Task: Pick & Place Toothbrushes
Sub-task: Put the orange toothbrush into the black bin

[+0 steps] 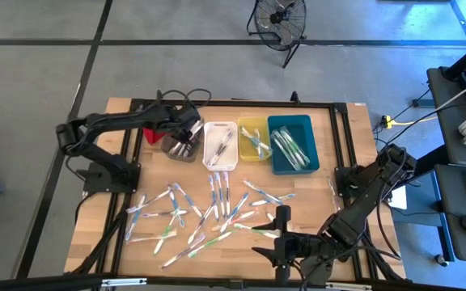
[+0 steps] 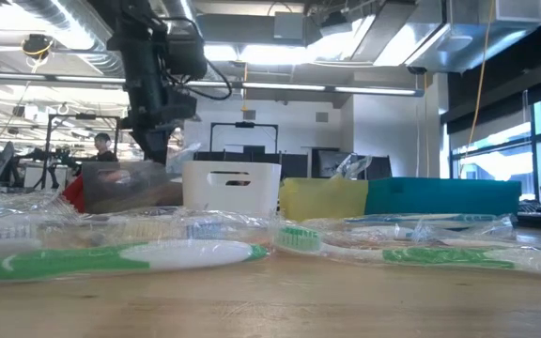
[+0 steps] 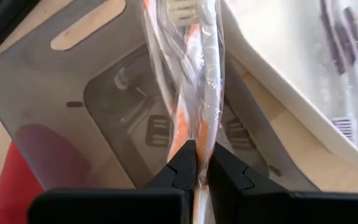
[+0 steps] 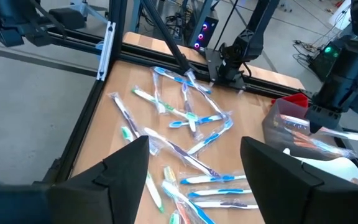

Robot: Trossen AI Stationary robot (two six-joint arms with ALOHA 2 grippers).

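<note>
Left end effector (image 3: 196, 163) pinched a wrapped toothbrush (image 3: 191, 74) over the grey bin (image 3: 73, 93); right end effector (image 4: 194, 165) hovered open above the table (image 4: 253, 112).

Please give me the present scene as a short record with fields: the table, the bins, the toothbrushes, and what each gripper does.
table: wooden table in a black frame
bins: grey bin, white bin, yellow bin, teal bin, in one row
loose items: wrapped toothbrushes scattered on the front half of the table
left gripper: over the grey bin, shut on an orange wrapped toothbrush
right gripper: at the front edge, open, holding nothing
other: red object beside the grey bin
</note>
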